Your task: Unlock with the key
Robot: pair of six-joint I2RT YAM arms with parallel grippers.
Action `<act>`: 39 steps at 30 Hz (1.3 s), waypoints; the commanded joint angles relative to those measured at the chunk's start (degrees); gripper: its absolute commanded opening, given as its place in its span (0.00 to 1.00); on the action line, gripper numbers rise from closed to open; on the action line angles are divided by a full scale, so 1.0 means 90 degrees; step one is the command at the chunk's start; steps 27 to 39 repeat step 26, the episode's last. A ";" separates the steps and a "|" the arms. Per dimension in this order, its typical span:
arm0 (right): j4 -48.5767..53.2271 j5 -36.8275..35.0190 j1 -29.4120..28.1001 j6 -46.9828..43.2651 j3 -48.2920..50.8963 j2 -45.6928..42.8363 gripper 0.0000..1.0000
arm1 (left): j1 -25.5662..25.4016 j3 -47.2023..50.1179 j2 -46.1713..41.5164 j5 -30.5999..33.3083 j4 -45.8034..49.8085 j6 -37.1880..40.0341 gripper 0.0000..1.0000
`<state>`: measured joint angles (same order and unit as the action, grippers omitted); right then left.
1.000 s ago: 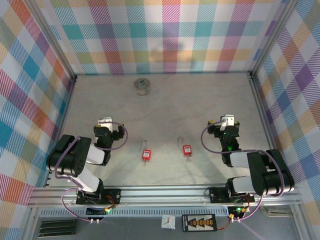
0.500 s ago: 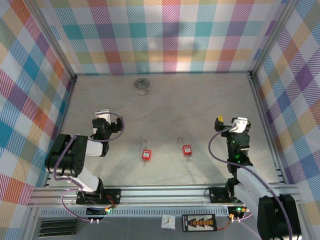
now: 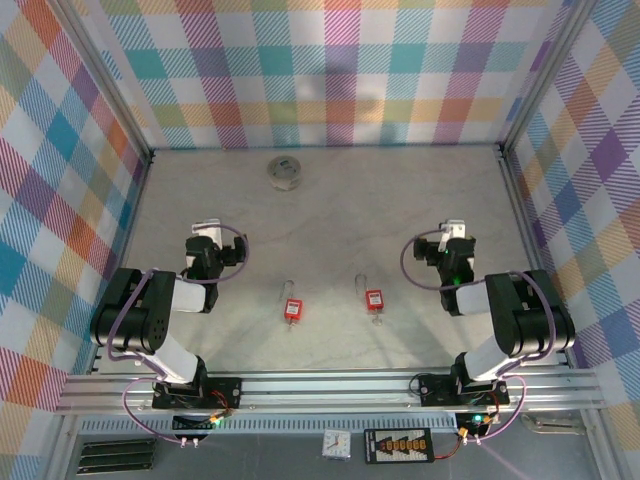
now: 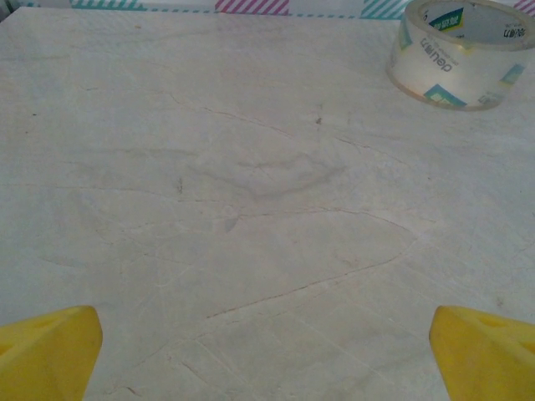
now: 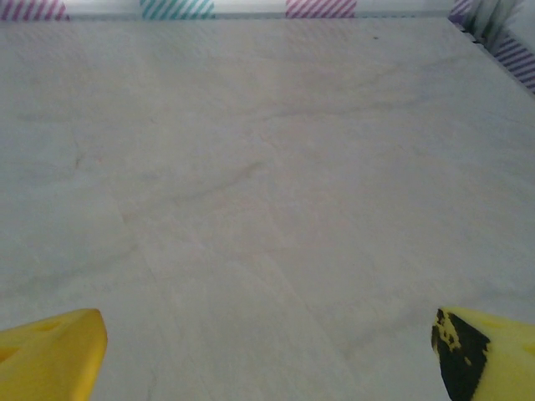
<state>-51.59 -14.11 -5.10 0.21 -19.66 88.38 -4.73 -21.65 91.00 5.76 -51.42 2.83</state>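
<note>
From above, 2 red padlocks are lying flat on the pale, veined counter (image 3: 330, 215), between the 2 arms and toward the near edge. The left padlock (image 3: 293, 308) and the right padlock (image 3: 374, 298) are lying well apart from each other, each with its thin metal shackle pointing toward the far wall. Something small and pale is sticking out at the near end of the right padlock, too small to tell whether it is the key.

The same view is placing the left fingers (image 3: 205, 233) well to the left of the left padlock and the right fingers (image 3: 455, 236) well to the right of the right padlock. Neither pair is touching a lock. A tape roll (image 3: 284, 171) is sitting near the far wall, on the left half of the counter.

The left wrist camera is adding close detail. The tape roll is clear, is lying flat on its side, and is carrying printed lettering on its inner ring. The 2 yellow tips of the left fingers are sitting at the bottom corners, spread wide, with bare counter between them and nothing held.

The right wrist camera is looking across bare counter to the striped foot of the far wall. The right fingers are likewise spread wide and empty. The tip on the right of the frame is showing a black patch on its inner face.
</note>
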 commanded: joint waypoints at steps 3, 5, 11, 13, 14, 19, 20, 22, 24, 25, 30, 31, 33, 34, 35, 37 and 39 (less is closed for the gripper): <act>0.0347 0.0388 0.0372 0.0343 -0.0326 -0.0098 0.99 | 0.0036 -0.0232 -0.0054 -0.0171 0.0275 0.0008 1.00; 0.0303 0.0404 0.0368 0.0338 -0.0299 -0.0118 0.99 | 0.0065 -0.0287 -0.0053 -0.0165 0.0381 -0.0033 1.00; 0.0283 0.0391 0.0370 0.0328 -0.0296 -0.0104 0.99 | 0.0076 -0.0282 -0.0055 -0.0172 0.0381 -0.0051 1.00; 0.0283 0.0387 0.0368 0.0328 -0.0304 -0.0104 0.99 | 0.0076 -0.0285 -0.0053 -0.0173 0.0381 -0.0051 1.00; 0.0284 0.0394 0.0362 0.0326 -0.0306 -0.0105 0.99 | 0.0076 -0.0285 -0.0055 -0.0172 0.0379 -0.0048 1.00; 0.0292 0.0396 0.0366 0.0341 -0.0306 -0.0094 0.99 | 0.0077 -0.0282 -0.0053 -0.0176 0.0378 -0.0051 1.00; 0.0311 0.0395 0.0353 0.0338 -0.0325 -0.0093 0.99 | 0.0077 -0.0284 -0.0055 -0.0178 0.0380 -0.0048 1.00; 0.0332 0.0404 0.0366 0.0346 -0.0327 -0.0089 0.99 | 0.0080 -0.0287 -0.0054 -0.0177 0.0376 -0.0045 1.00; 0.0325 0.0396 0.0367 0.0338 -0.0333 -0.0098 0.99 | 0.0074 -0.0286 -0.0053 -0.0180 0.0381 -0.0051 1.00; 0.0308 0.0396 0.0366 0.0346 -0.0317 -0.0098 0.99 | 0.0077 -0.0282 -0.0060 -0.0176 0.0381 -0.0051 1.00; 0.0295 0.0405 0.0367 0.0339 -0.0306 -0.0108 0.99 | 0.0075 -0.0272 -0.0053 -0.0177 0.0374 -0.0051 1.00; 0.0295 0.0405 0.0367 0.0339 -0.0306 -0.0108 0.99 | 0.0075 -0.0272 -0.0053 -0.0177 0.0374 -0.0051 1.00; 0.0295 0.0405 0.0367 0.0339 -0.0306 -0.0108 0.99 | 0.0075 -0.0272 -0.0053 -0.0177 0.0374 -0.0051 1.00; 0.0295 0.0405 0.0367 0.0339 -0.0306 -0.0108 0.99 | 0.0075 -0.0272 -0.0053 -0.0177 0.0374 -0.0051 1.00; 0.0295 0.0405 0.0367 0.0339 -0.0306 -0.0108 0.99 | 0.0075 -0.0272 -0.0053 -0.0177 0.0374 -0.0051 1.00; 0.0295 0.0405 0.0367 0.0339 -0.0306 -0.0108 0.99 | 0.0075 -0.0272 -0.0053 -0.0177 0.0374 -0.0051 1.00; 0.0295 0.0405 0.0367 0.0339 -0.0306 -0.0108 0.99 | 0.0075 -0.0272 -0.0053 -0.0177 0.0374 -0.0051 1.00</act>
